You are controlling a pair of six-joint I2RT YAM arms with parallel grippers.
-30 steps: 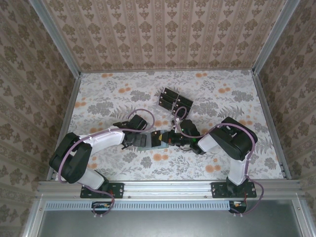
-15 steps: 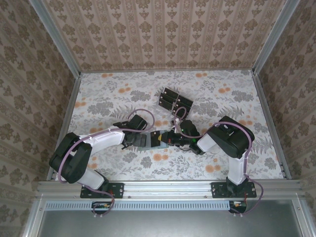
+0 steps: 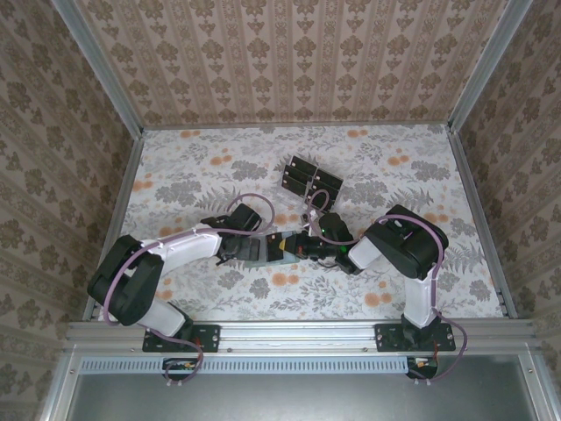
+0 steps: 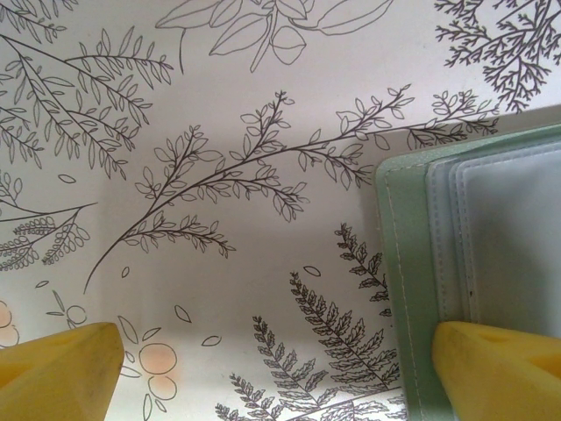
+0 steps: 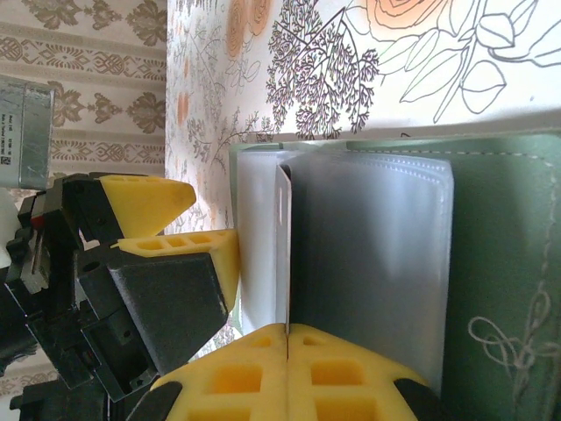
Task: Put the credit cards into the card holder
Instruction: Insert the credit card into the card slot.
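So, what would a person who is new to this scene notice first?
Most striking is the meeting at the centre of the table: the right gripper, shut on a black credit card, at the clear sleeves of the open green card holder. The left gripper stands open, one yellow finger over the holder's edge. Further back, the other credit cards lie together.
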